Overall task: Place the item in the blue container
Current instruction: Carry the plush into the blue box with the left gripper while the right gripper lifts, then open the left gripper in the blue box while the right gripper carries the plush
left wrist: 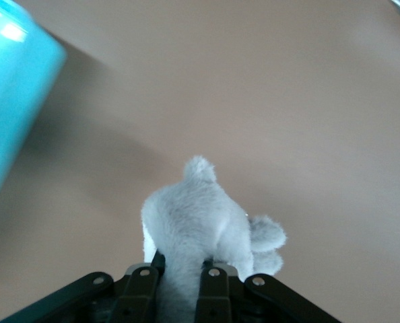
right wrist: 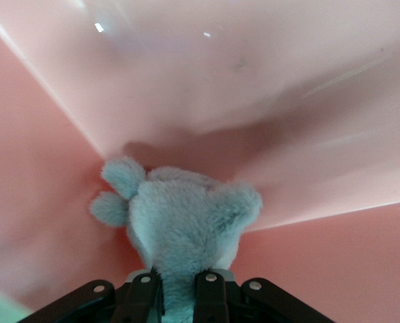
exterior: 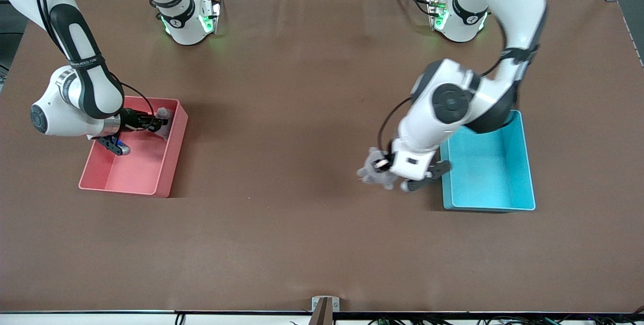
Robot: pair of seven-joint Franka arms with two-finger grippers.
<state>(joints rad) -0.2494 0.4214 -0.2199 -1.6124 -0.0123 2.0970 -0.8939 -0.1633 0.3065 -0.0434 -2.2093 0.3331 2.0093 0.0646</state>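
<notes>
A brown table is carrying two bins and two grey plush toys. At the right arm's end, the right gripper is gripping one plush toy inside the pink bin. The left gripper is pinching the other plush toy over bare table just beside the blue container, which is lying toward the left arm's end, long axis toward the camera.

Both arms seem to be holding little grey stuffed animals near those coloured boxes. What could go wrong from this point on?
The left gripper holds its plush toy over bare table beside the blue bin, not over it; opening now would probably drop the toy outside. The toy hangs above the bin wall, so moving straight sideways should clear the rim. The right gripper has a second toy inside the pink bin; released there, it lands in the wrong box.
</notes>
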